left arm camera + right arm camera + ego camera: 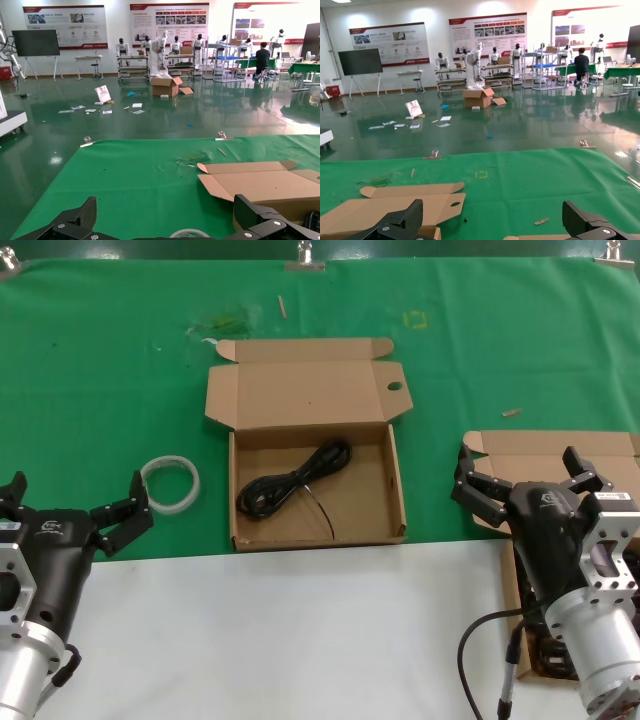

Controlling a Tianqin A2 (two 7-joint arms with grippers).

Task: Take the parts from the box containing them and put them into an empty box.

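Note:
The brown box with a round hole in its lid tab [398, 490] lies open at the middle and holds one black cord bundle [295, 480]. The plain-lidded box [540, 452] lies at the right, mostly hidden under my right arm; something dark shows inside it [548, 658]. My right gripper [522, 468] is open and empty above that box. My left gripper [78, 492] is open and empty at the left, apart from both boxes. The right wrist view shows the holed lid [395, 205] beyond the open right gripper [492, 220]. The left wrist view shows the same lid [260, 182] beyond the open left gripper [165, 220].
A white tape ring [170, 483] lies on the green cloth [100, 370] just ahead of my left gripper; it also shows in the left wrist view [190, 233]. A white table surface [300, 640] spans the front. Small scraps [511, 412] lie on the cloth.

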